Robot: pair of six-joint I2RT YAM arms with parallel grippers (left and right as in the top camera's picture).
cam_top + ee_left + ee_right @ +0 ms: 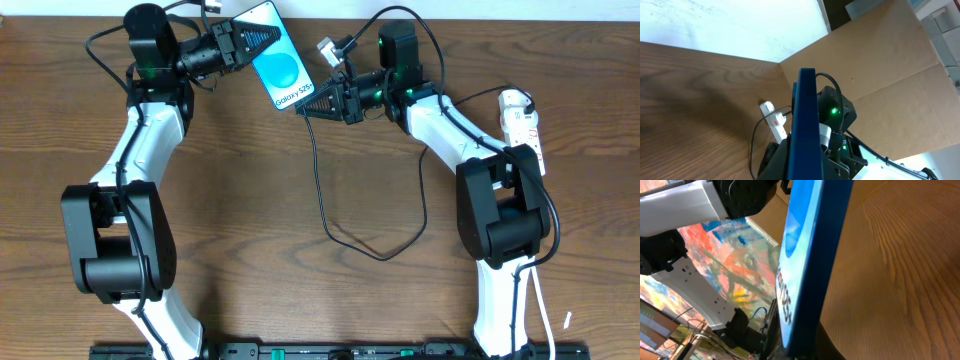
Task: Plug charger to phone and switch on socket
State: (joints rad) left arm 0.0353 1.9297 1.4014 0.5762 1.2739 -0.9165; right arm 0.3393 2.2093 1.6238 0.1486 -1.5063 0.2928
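- Held off the table (300, 300) near its far edge: the phone (275, 70), top end pinched in the closed left gripper (262, 40).
- Lying far right, well apart: the socket (522, 122), untouched.
- Looping over the wood: the charger (325, 200), tip end apparently clamped in the shut right gripper (310, 105) at the phone's lower edge.
- Judged in hand: seating the plug; whether it is seated, cannot tell.
- Next: line up tip with port, push straight.

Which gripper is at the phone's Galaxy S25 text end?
The right gripper: its tip, with the charger trailing from it, meets the phone at the end by that text. The left gripper clamps the phone's long edge, higher up.
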